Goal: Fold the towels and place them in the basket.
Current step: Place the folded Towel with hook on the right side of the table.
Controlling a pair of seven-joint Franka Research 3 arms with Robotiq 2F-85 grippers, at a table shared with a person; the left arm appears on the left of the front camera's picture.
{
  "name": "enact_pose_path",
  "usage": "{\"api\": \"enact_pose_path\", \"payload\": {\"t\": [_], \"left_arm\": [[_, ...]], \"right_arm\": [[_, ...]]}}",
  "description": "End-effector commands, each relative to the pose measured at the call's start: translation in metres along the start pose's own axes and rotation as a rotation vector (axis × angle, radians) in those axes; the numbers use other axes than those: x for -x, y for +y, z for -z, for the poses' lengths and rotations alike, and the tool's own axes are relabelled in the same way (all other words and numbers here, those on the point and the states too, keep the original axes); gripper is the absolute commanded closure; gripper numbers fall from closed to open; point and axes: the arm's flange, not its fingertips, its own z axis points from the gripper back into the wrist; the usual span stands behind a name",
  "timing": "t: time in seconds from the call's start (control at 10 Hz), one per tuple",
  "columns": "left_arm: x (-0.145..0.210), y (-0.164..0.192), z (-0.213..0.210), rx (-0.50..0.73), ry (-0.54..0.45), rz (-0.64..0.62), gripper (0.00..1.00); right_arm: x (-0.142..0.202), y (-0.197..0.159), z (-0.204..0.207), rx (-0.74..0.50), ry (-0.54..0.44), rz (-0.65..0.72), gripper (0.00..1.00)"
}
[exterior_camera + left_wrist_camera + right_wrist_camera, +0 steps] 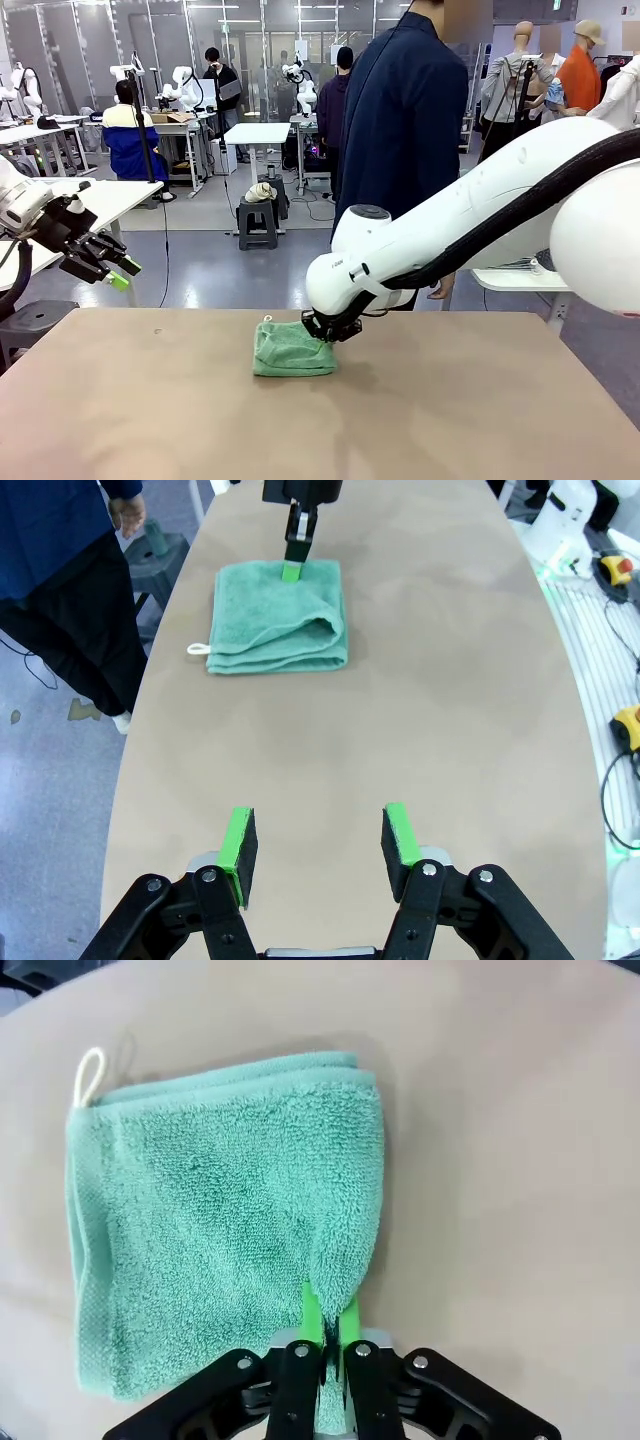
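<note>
Near edge first: bare tan table (150,420), nothing on this side. L gripper (318,818) hangs over it at the robot's left, raised well off the surface. Its jaws are spread and its green pads (240,830) are apart w/ only tabletop showing between them. It holds nothing.

Mid-table: one light-green towel (290,350) lies flat, folded into a thick rectangle w/ the layers stacked at its edges. The white loop tag (88,1070) pokes out at the far-left corner as the front cam sees it. The towel is well apart from the L gripper, straight ahead of it in the left wrist cam.

R gripper (328,1312) is down on the towel's right edge, w/ the arm reaching in from the right across the middle. Its jaws are clamped tight and a pinch of terry is squeezed up between the pads, so that's a grip on the top layer. The rest of the cloth sits on the table.

Far side: a person (400,110) in dark blue stands just behind the table edge, one hand (128,515) hanging by their side and clear of the cloth.
</note>
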Motion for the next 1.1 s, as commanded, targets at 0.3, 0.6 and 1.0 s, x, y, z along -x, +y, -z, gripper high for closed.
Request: {"api": "enact_pose_path", "payload": {"t": [0.3,0.6,1.0], "left_arm": [[-0.002,-0.001,-0.001,-0.006,0.007,0.001,0.36],[-0.002,-0.001,-0.001,-0.006,0.007,0.001,0.36],[-0.002,-0.001,-0.001,-0.006,0.007,0.001,0.36]], "right_arm": [[0.017,-0.139,-0.046,0.062,-0.132,-0.001,0.93],[0.010,-0.252,-0.074,0.147,-0.156,0.019,0.93],[0.005,-0.358,-0.120,0.151,-0.149,-0.030,0.93]]}}
